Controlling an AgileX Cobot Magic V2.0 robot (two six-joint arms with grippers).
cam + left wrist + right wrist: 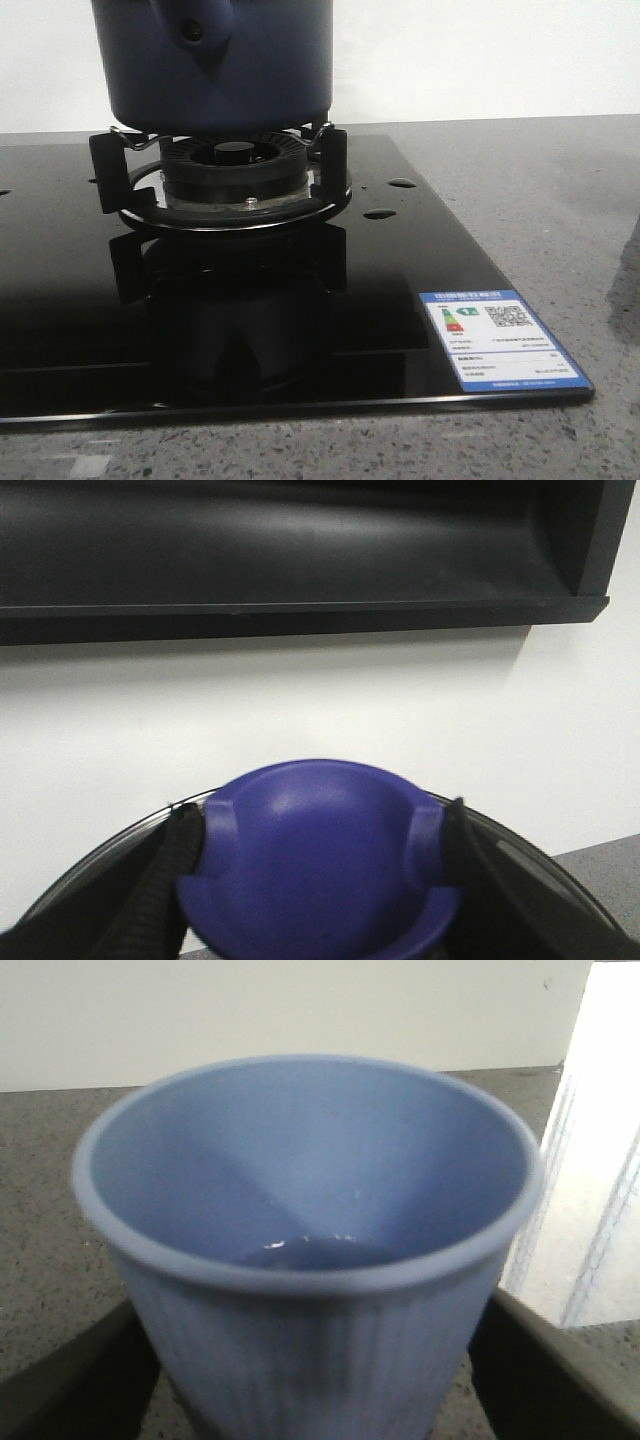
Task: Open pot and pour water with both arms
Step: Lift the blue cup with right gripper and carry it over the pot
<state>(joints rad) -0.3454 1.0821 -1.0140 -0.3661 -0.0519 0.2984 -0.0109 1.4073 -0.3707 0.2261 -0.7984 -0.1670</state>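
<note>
Two pincers are being kept busy: the left pincer (318, 880) is being pressed around the lid knob (320, 865), while the right pincer (315, 1360) is being clamped on a pale cup (310, 1250). The pot (215, 60) is being carried by the burner (235, 165), not the worktop (560, 190). If the cup is tilted early, water could be spilled onto the hob (200, 330).

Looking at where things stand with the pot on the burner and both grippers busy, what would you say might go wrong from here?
1. The left gripper pinches only the rounded blue lid knob; it may slip during lifting, dropping the glass lid.
2. The pot sits on narrow burner supports; a sideways pull could tip it.
3. The right gripper holds the pale blue cup with water at the bottom; a tilt away from the pot would spill it on the glossy stove top.
</note>
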